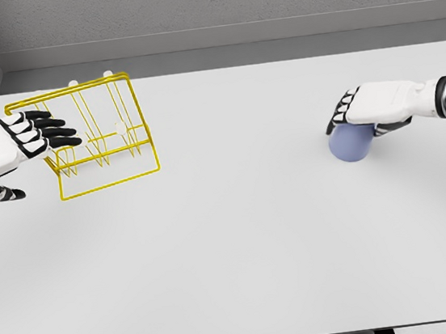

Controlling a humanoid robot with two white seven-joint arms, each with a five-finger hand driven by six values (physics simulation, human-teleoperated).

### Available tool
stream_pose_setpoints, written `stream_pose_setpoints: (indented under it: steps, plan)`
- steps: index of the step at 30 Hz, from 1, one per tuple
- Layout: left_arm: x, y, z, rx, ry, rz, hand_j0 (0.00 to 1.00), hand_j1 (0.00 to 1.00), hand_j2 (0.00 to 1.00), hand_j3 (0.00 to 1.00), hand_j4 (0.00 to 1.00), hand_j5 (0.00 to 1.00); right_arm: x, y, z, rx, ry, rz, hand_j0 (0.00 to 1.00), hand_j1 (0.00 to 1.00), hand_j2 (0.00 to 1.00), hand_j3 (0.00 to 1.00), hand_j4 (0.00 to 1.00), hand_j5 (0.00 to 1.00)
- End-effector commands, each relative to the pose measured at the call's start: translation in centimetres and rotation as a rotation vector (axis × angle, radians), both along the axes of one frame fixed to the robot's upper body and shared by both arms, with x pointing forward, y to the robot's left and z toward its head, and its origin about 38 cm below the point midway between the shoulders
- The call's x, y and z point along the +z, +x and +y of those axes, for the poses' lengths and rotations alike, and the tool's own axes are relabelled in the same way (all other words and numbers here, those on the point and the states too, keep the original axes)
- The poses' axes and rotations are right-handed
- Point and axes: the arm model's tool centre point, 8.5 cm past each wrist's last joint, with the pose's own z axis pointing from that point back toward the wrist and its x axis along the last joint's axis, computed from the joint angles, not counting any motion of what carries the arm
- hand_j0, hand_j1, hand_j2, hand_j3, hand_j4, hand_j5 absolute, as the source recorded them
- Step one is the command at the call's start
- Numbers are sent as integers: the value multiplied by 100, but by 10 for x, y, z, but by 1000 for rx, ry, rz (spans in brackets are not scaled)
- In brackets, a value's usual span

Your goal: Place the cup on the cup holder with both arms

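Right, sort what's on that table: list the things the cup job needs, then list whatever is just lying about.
Needed for the job:
- blue cup, under the right hand
- yellow wire cup holder, beside the left hand, whose fingers are spread

Lying about:
- nothing loose in view; only the white table carrying both

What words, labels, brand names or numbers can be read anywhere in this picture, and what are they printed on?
None: no readable text appears anywhere.
The yellow wire cup holder carries no label.
The blue cup under the right hand shows a plain side.
The white table, the left hand and the grey wall behind are bare of markings.
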Motion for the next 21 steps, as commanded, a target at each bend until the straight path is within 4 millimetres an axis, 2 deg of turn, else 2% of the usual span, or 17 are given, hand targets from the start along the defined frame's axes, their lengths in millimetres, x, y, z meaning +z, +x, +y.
stream_pose_setpoints:
  steps: [1,5,18,21]
  plan:
    - [1,0,0,1,-4,2,100,100,100,100,100,100,-4,-1,-1,9,-26,13,65,65,65,65,65,65]
    - [1,0,0,1,-6,-1,100,100,100,100,100,100,-2,-1,0,9,-25,10,61,61,61,61,61,61]
    - [2,0,0,2,-6,-3,100,100,100,100,100,100,13,-2,3,26,-20,-22,60,60,60,60,60,60]
    - [1,0,0,2,-8,-1,100,100,100,100,100,100,22,-3,2,33,-19,-39,60,60,60,60,60,60]
